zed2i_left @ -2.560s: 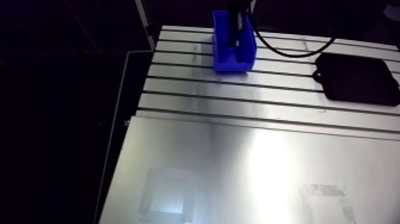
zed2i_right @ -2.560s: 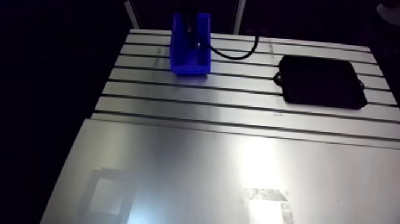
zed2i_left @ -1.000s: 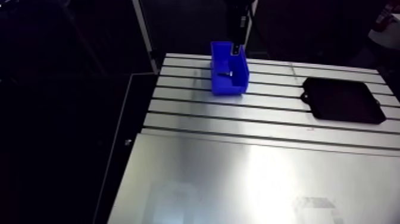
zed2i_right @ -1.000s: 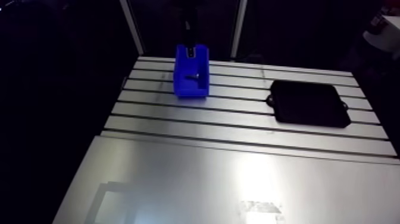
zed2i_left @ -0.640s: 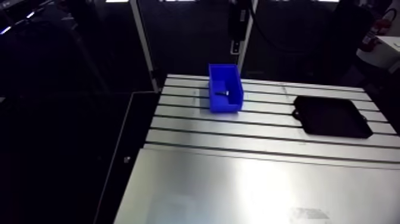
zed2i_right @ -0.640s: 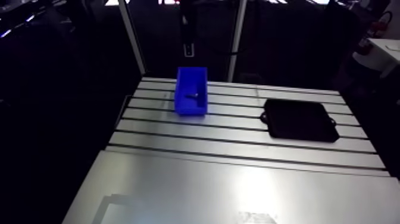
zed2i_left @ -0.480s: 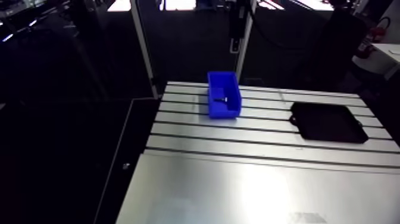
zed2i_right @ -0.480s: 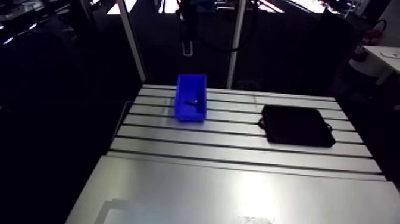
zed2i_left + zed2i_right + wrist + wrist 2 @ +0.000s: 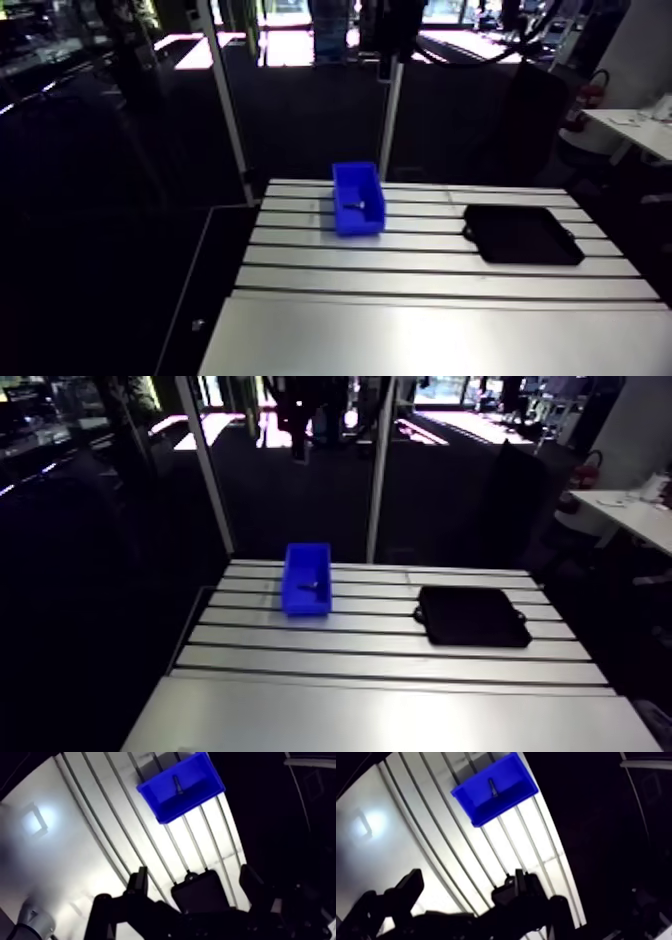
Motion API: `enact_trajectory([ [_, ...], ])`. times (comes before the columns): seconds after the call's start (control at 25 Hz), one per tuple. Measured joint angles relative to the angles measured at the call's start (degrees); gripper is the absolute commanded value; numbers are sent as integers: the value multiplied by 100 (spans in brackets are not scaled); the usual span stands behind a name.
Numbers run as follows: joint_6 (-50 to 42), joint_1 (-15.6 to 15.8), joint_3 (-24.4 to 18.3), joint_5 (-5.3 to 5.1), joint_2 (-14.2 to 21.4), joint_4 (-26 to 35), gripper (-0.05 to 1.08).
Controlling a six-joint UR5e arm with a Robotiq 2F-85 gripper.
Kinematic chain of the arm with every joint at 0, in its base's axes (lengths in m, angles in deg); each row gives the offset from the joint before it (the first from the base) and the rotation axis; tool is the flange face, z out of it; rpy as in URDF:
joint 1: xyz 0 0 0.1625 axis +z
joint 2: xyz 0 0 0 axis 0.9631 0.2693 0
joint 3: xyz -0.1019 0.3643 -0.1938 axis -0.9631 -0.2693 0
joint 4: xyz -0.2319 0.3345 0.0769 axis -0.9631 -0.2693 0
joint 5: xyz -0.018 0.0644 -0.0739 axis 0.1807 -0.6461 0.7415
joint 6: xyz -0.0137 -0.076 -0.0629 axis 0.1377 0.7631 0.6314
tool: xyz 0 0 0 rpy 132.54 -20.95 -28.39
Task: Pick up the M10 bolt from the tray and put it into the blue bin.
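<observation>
— The tool (image 9: pixel 195 883), in the wrist view?
— Spread: its two dark fingers (image 9: pixel 138 881) stand well apart and pinch nothing. It hangs clear of the slotted surface (image 9: pixel 100 827).
— And under it?
— The black tray (image 9: pixel 200 897) shows between the fingers, lying flat on the surface. Well ahead of the tool stands the blue bin (image 9: pixel 167 811), and the M10 bolt (image 9: pixel 176 784) lies inside it, on the bin's floor.
— The arm view?
— Bin and tray both sit on the slotted part of the surface, well apart from each other. The bolt shows as a small dark thing inside the bin. I cannot make out the tool's fingers there.
</observation>
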Motion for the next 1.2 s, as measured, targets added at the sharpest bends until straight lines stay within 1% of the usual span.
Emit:
enact_trajectory([
  [0.12, -635, -161, -32, 1, 179, 191, 1],
  [0.36, -1787, -602, -23, 1, 538, 513, 1],
  [0.68, -3060, -1310, 55, 3, 972, 910, 1],
  [0.92, -4127, -1906, 110, -12, 1242, 1223, 1],
  [1.04, -4395, -2029, 111, -39, 1255, 1278, 1],
  [1.2, -4508, -2071, 120, -61, 1226, 1274, 1],
])
